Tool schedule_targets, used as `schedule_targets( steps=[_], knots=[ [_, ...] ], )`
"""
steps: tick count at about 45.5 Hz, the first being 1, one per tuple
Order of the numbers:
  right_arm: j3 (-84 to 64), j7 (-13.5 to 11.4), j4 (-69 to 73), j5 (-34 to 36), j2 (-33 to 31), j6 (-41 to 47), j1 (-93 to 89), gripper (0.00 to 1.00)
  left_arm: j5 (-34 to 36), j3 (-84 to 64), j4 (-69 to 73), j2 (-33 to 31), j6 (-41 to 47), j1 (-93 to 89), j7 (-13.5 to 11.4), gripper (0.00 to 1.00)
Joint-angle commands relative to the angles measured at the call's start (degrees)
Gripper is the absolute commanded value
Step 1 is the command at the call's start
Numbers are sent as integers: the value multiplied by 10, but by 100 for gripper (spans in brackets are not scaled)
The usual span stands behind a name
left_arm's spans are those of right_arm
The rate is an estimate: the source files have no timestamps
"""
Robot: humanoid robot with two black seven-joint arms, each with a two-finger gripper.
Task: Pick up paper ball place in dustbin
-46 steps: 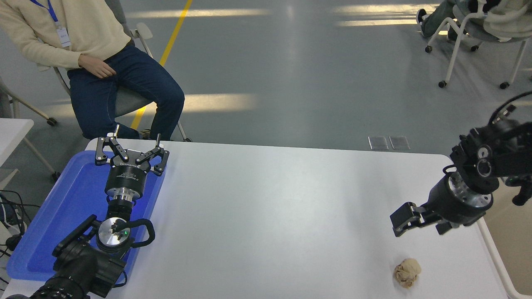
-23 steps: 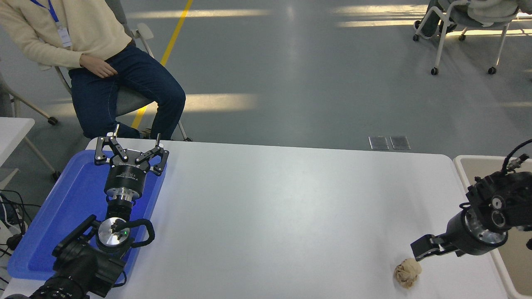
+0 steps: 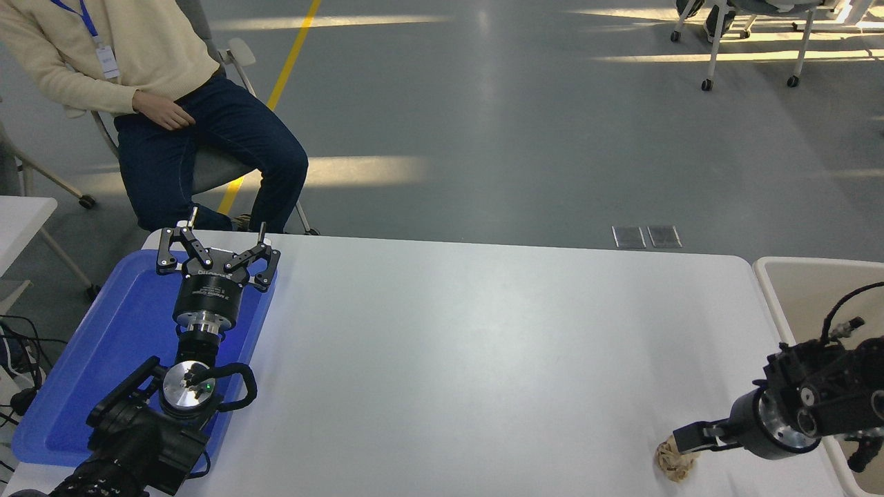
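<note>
Paper ball (image 3: 674,461) lies on the white table (image 3: 483,345) near its front right corner, close to the dustbin (image 3: 794,290) at the table's right edge. The wad is roughly round; no clear long axis or pointing direction. Right gripper (image 3: 690,442) reaches leftward, fingertips at the ball's upper side and overlapping it; finger opening and grasp cannot be determined. Left gripper (image 3: 219,248) is parked over the blue tray (image 3: 103,359), fingers spread, holding nothing. 1 seated person (image 3: 152,90) at far left.

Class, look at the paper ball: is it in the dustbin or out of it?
Out. The paper ball lies on the white table, left of the dustbin, with the right gripper at it.
</note>
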Motion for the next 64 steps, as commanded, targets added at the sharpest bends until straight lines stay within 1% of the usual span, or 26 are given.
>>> schedule_targets(
  steps=[1, 8, 14, 20, 26, 30, 34, 39, 43, 52, 53, 55, 56, 59, 64],
  knots=[
    [22, -1, -38, 5, 17, -28, -41, 100, 0, 0, 0, 0, 0, 0, 0, 100],
    [25, -1, -42, 23, 18, -35, -52, 100, 0, 0, 0, 0, 0, 0, 0, 100],
    [25, -1, -42, 24, 25, -39, -55, 100, 0, 0, 0, 0, 0, 0, 0, 100],
    [26, -1, -42, 26, 26, -39, -55, 96, 0, 0, 0, 0, 0, 0, 0, 100],
    [27, 0, -42, 27, 27, -41, -55, 89, 0, 0, 0, 0, 0, 0, 0, 100],
    [27, 0, -42, 27, 27, -48, -60, 79, 0, 0, 0, 0, 0, 0, 0, 100],
    [29, 1, -42, 32, 27, -50, -62, 75, 0, 0, 0, 0, 0, 0, 0, 100],
    [29, 3, -41, 32, 27, -51, -63, 65, 0, 0, 0, 0, 0, 0, 0, 100],
    [29, 4, -41, 33, 27, -52, -65, 62, 0, 0, 0, 0, 0, 0, 0, 100],
    [22, 6, -39, 35, 26, -54, -63, 39, 0, 0, 0, 0, 0, 0, 0, 100],
    [21, 7, -38, 35, 25, -54, -63, 33, 0, 0, 0, 0, 0, 0, 0, 100],
    [19, 11, -36, 34, 23, -52, -61, 14, 0, 0, 0, 0, 0, 0, 0, 100],
    [18, 14, -35, 33, 23, -52, -61, 8, 0, 0, 0, 0, 0, 0, 0, 100],
    [16, 20, -34, 32, 20, -51, -56, 0, 0, 0, 0, 0, 0, 0, 0, 100],
    [15, 21, -28, 31, 12, -50, -44, 0, 0, 0, 0, 0, 0, 0, 0, 100]
  ],
)
